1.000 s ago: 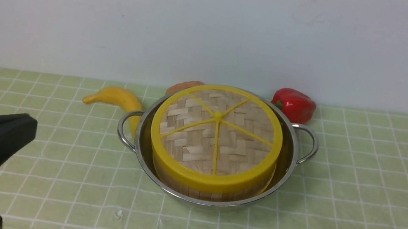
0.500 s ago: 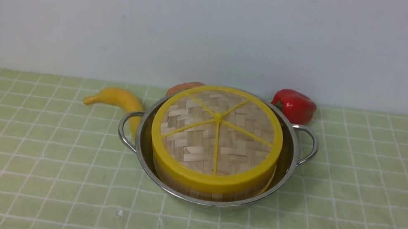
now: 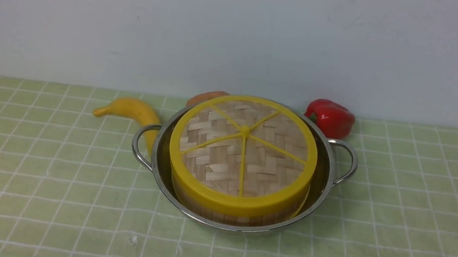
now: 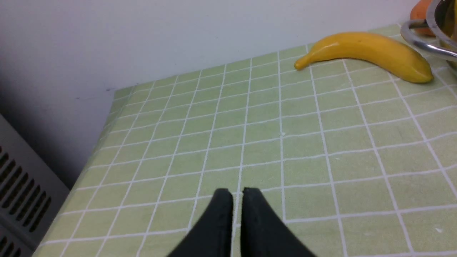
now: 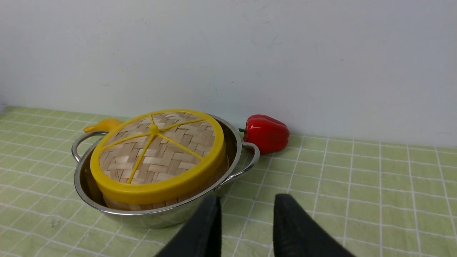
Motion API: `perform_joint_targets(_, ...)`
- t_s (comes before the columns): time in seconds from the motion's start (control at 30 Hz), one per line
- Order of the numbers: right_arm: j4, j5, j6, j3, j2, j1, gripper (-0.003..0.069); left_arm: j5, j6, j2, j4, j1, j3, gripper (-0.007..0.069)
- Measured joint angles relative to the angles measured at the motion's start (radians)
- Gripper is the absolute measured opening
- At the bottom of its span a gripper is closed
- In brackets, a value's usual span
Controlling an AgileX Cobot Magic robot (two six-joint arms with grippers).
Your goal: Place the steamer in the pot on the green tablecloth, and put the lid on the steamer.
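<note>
The pot (image 3: pixel 330 165) stands on the green tablecloth (image 3: pixel 405 225). The steamer (image 3: pixel 232 216) sits inside it, only its lower wall showing. The lid (image 3: pixel 244 150) lies flat on top of the steamer and hides its contents. Neither gripper appears in the front view. In the left wrist view, my left gripper (image 4: pixel 237 190) hovers over bare cloth well left of the pot's handle (image 4: pixel 421 39); its fingers stand almost together with nothing between them. In the right wrist view, my right gripper (image 5: pixel 248 196) is open and empty, just in front of the pot (image 5: pixel 160 216) and lid (image 5: pixel 157 150).
A yellow banana (image 3: pixel 128 109) lies left of the pot, close to its left handle. A red bell pepper (image 3: pixel 331 117) and an orange thing (image 3: pixel 206 96) sit behind the pot by the wall. A grey vented panel (image 4: pixel 21 200) stands past the cloth's left edge.
The left arm's black part, at the front view's lower left a second ago, has gone out of that view. Pot, steamer and lid have not moved.
</note>
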Motion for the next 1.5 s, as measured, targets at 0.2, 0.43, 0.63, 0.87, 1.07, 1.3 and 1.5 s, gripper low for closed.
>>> perform_joint_targets(0.2, 0.000, 0.000, 0.002, 0.000, 0.000, 0.000, 0.0237, 0.000, 0.001, 0.000, 0.000, 0.001, 0.000, 0.0043)
perform_joint_targets(0.43, -0.080, -0.124, -0.025, 0.110, -0.118, -0.147, 0.0239, 0.000, 0.001, 0.000, 0.000, 0.001, 0.000, 0.0064)
perform_joint_targets(0.63, -0.090, -0.312, -0.025, 0.358, -0.169, -0.299, 0.0240, -0.002, 0.002, -0.002, 0.000, 0.001, 0.000, 0.0069)
perform_joint_targets(0.87, -0.086, -0.427, -0.025, 0.512, -0.168, -0.347, 0.0240, -0.002, 0.002, -0.002, 0.000, 0.001, 0.000, 0.0075)
perform_joint_targets(1.07, -0.064, -0.431, -0.025, 0.564, -0.168, -0.347, 0.0240, -0.003, 0.002, -0.002, 0.000, 0.001, 0.000, 0.0085)
perform_joint_targets(1.3, -0.065, -0.432, -0.025, 0.564, -0.168, -0.348, 0.0240, -0.003, 0.002, -0.002, 0.000, 0.001, 0.000, 0.0104)
perform_joint_targets(1.5, -0.064, -0.433, -0.025, 0.564, -0.168, -0.348, 0.0240, -0.003, 0.002, -0.002, 0.000, 0.001, 0.000, 0.0106)
